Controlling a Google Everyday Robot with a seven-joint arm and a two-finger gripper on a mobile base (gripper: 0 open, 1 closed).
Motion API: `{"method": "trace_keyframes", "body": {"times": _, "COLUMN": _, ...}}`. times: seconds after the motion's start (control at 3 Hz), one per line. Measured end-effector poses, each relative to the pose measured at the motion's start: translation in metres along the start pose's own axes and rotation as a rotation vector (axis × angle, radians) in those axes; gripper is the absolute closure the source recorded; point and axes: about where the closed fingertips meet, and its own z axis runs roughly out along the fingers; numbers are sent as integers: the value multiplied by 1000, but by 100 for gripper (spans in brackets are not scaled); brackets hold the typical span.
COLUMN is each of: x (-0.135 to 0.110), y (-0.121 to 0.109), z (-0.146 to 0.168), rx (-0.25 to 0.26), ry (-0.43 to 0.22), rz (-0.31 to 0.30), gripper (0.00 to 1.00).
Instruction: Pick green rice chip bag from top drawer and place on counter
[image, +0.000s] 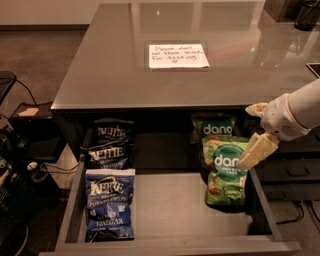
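The top drawer (170, 205) stands pulled out below the counter (110, 70). A green rice chip bag (224, 172) with white "dang" lettering lies at the drawer's right side. A second green bag (214, 127) lies behind it, partly under the counter edge. My gripper (246, 136) reaches in from the right, just above the front green bag's upper right corner. Its cream fingers (257, 149) are spread apart and hold nothing.
Blue Kettle chip bags lie on the drawer's left side, one in front (109, 202) and two behind (107, 145). A white handwritten note (178, 55) lies on the counter. Cables and dark gear (20, 170) sit on the floor at left.
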Motion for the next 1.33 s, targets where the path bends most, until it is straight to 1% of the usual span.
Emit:
{"method": "trace_keyframes", "body": {"times": 0.33, "x": 8, "y": -6, "z": 6, "rx": -5, "ry": 1, "rz": 13, "gripper": 0}}
{"method": "trace_keyframes", "body": {"times": 0.67, "x": 26, "y": -30, "z": 17, "rx": 0, "ry": -1, "rz": 42, "gripper": 0}}
{"method": "trace_keyframes", "body": {"times": 1.0, "x": 38, "y": -49, "z": 29, "rx": 1, "ry": -4, "rz": 58, "gripper": 0}}
{"method": "trace_keyframes", "body": {"times": 1.33, "x": 54, "y": -61, "z": 40, "rx": -6, "ry": 4, "rz": 84, "gripper": 0}}
